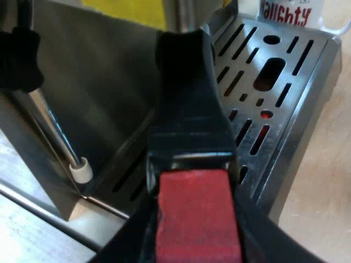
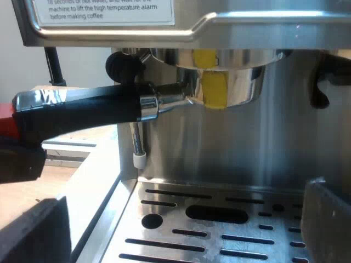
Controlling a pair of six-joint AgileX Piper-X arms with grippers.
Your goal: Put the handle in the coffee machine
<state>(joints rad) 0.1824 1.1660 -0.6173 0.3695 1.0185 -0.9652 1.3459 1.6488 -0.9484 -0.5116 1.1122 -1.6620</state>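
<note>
Left gripper [image 1: 192, 189] clamped on red end [image 1: 197, 224] of handle [image 1: 189, 98]; long axis runs to its 12 o'clock, holder [image 2: 230, 87] up in machine [image 2: 247, 159] group head [image 2: 219, 55]. Right gripper [image 2: 181, 227] wide over drip tray [image 2: 109, 224].

The desk [image 1: 323, 213] is smooth, pale, light-brown wood. The espresso machine [image 1: 93, 93] stands directly on it. The steel edge of its slotted drip tray [image 1: 285, 126] meets the wood, which shows near the machine on both flanks.
</note>
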